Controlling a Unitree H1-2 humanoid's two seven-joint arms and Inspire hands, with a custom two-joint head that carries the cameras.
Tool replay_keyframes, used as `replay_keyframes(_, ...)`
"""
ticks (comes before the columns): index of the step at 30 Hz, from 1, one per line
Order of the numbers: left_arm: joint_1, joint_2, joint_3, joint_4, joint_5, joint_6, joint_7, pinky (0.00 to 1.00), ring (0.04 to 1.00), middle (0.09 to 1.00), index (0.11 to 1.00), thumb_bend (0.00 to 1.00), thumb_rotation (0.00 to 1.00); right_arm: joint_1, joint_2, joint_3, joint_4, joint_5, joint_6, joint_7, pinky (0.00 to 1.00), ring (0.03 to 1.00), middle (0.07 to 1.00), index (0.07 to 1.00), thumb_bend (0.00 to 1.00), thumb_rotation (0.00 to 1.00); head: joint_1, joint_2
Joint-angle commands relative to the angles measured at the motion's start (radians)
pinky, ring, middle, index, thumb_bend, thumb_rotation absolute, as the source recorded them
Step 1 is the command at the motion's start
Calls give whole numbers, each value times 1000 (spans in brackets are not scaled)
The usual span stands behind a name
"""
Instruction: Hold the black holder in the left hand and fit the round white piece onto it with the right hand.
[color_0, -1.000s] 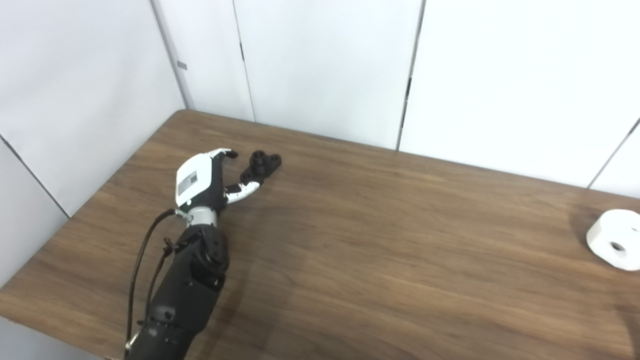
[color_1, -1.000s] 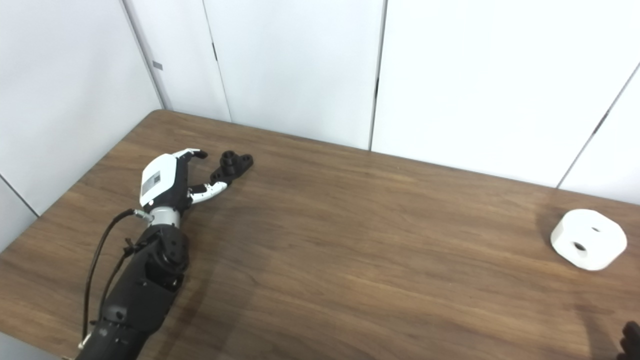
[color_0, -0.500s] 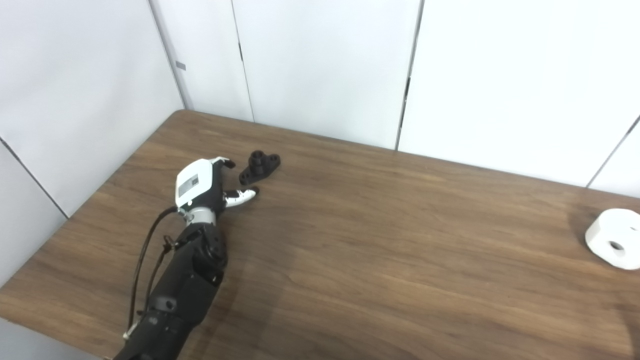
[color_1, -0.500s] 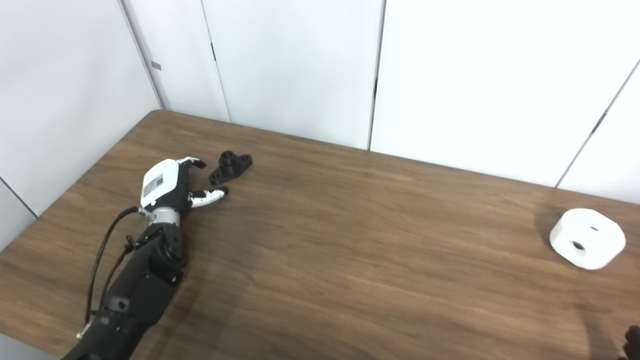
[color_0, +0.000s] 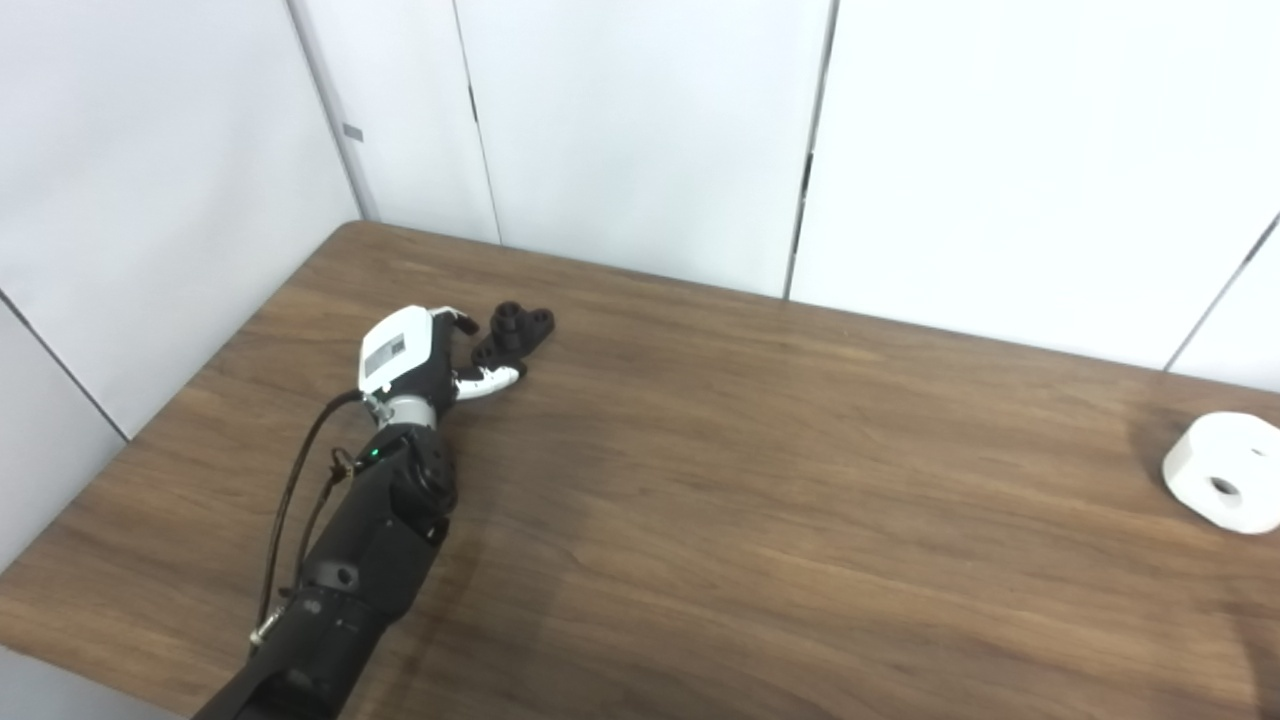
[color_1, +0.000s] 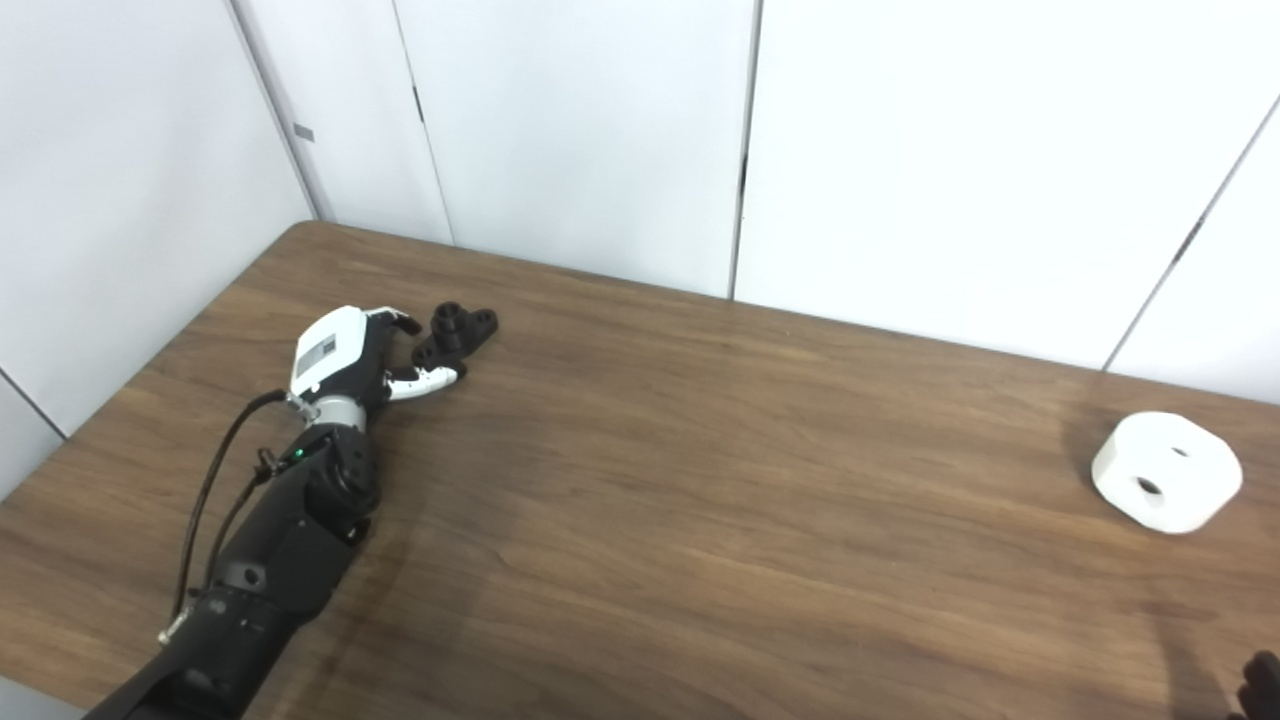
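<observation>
Black holder (color_0: 512, 334) beside left hand (color_0: 415, 352)

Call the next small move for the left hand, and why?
Probably close the left hand on the black holder. Its fingers are apart on either side of the holder's near end, and the holder lies flat on the table, not yet gripped. The round white piece sits far right, untouched.

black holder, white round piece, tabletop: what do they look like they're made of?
Black holder: matte black, probably plastic; no shine, moulded-looking bosses with holes.
Round white piece: matte white, likely plastic, possibly printed; uniform colour, soft edges.
Table: dark wood-grain, likely laminate or veneer; even streaks, slight sheen.
</observation>
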Motion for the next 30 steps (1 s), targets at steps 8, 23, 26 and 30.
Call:
replay_keyframes(8,-60,32,-24,18,-10,7,1,940,919,854,682,803,312,38,9,25,51,20,-12,25,1000,1000,999,989,798,1000,0,5)
replay_keyframes(23,-57,19,-21,53,-13,-17,105,944,856,773,485,520,52,34,4,22,62,44,-24,46,1000,1000,989,973,800,1000,-2,10)
replay_keyframes(26,-56,20,-26,49,-11,-13,108,945,854,768,485,519,49,33,4,23,59,42,-12,43,1000,1000,990,977,814,1000,-2,11)
replay_keyframes(30,-56,18,-27,48,-15,-19,115,930,851,761,485,519,46,36,3,25,51,40,-7,44,1000,1000,992,980,811,1000,-2,11)
